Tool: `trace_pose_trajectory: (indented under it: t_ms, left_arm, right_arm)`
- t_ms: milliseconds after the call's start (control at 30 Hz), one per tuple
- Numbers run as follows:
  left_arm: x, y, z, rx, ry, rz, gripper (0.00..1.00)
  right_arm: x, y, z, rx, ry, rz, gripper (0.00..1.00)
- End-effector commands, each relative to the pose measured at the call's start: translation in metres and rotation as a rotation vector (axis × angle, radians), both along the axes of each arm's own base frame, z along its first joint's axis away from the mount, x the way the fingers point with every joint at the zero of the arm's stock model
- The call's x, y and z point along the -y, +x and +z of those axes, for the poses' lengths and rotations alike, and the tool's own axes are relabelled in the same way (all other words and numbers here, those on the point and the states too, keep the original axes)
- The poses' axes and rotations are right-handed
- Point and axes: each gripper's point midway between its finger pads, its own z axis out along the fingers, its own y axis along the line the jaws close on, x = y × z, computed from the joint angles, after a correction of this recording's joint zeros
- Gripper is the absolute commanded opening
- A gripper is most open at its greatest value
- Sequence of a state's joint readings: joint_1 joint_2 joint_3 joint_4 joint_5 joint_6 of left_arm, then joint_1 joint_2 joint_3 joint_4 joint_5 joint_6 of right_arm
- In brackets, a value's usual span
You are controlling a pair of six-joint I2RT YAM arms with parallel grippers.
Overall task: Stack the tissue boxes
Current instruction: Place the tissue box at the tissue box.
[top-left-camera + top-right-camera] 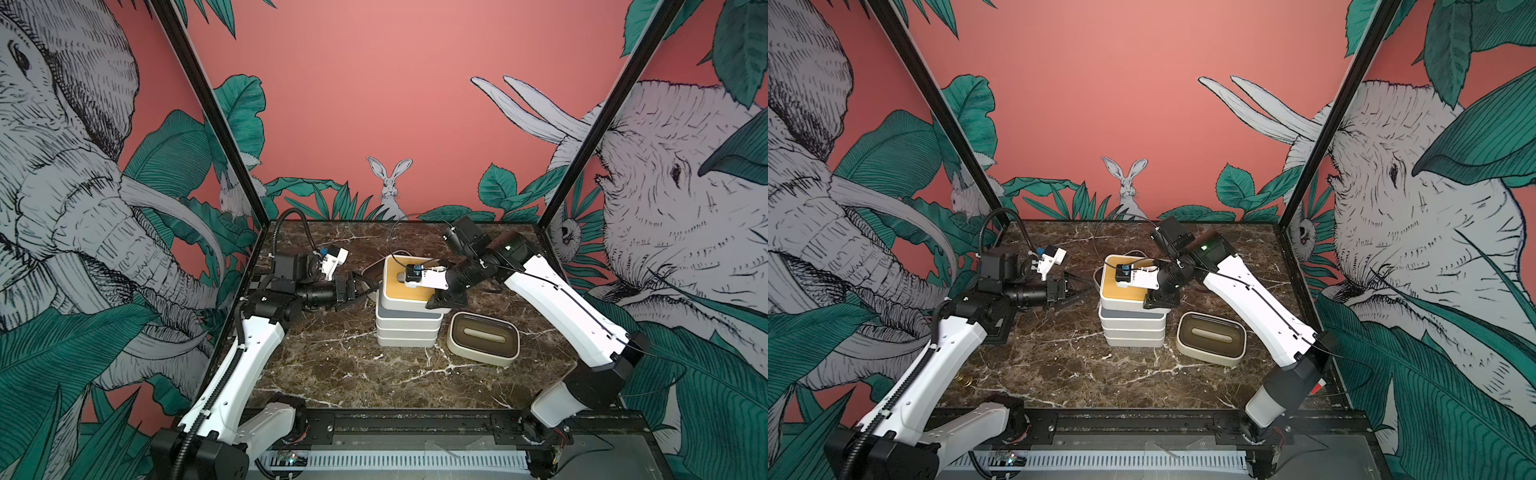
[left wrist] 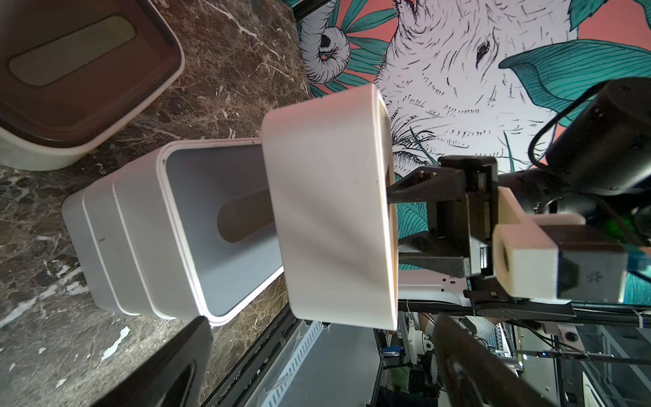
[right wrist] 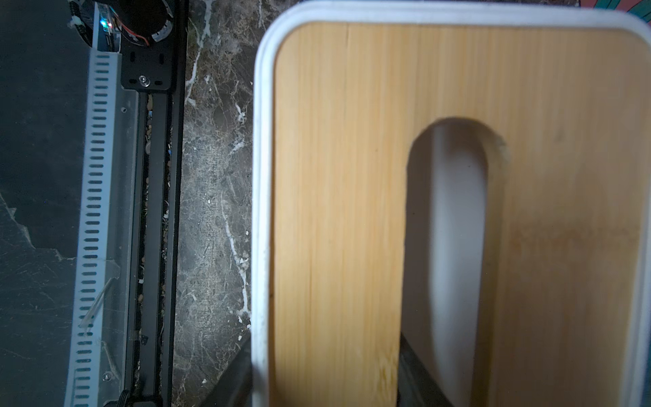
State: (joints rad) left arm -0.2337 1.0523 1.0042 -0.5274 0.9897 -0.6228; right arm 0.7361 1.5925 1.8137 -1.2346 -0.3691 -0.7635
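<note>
A stack of three white tissue boxes [image 1: 409, 330] [image 1: 1133, 332] stands mid-table. Its top lid is grey with a slot [image 2: 225, 225]. Just above it hangs a bamboo-lidded tissue box [image 1: 405, 291] [image 1: 1119, 291] [image 2: 327, 211] [image 3: 338, 176]. My right gripper [image 1: 424, 296] [image 1: 1142, 293] [image 3: 326, 380] is shut on it, one finger in the slot and one outside the long wall. A dark-brown-lidded tissue box [image 1: 484, 338] [image 1: 1210, 343] [image 2: 70, 70] lies right of the stack. My left gripper [image 1: 358, 291] [image 1: 1077, 291] [image 2: 324, 363] is open and empty, just left of the stack.
Behind the stack, on its left, part of another white box rim [image 1: 368, 272] [image 1: 1099, 274] shows, mostly hidden. A checkerboard [image 1: 259, 282] lies under the left arm. The black front rail [image 1: 415, 419] bounds the marble table [image 1: 353, 374].
</note>
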Motion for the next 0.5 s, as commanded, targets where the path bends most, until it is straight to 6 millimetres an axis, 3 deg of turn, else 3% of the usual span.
trace_pose_trajectory:
  t_ms: [0,467]
  left_arm:
    - [-0.001,-0.007,-0.001,0.009,-0.004,-0.02,1.0]
    - [-0.002,-0.004,-0.007,0.002,0.011,-0.014,1.0]
  right_arm:
    - [-0.007,0.001,0.01,0.043,0.029,0.033,0.39]
    - [-0.02,0.01,-0.006,-0.022,0.006,0.011,0.39]
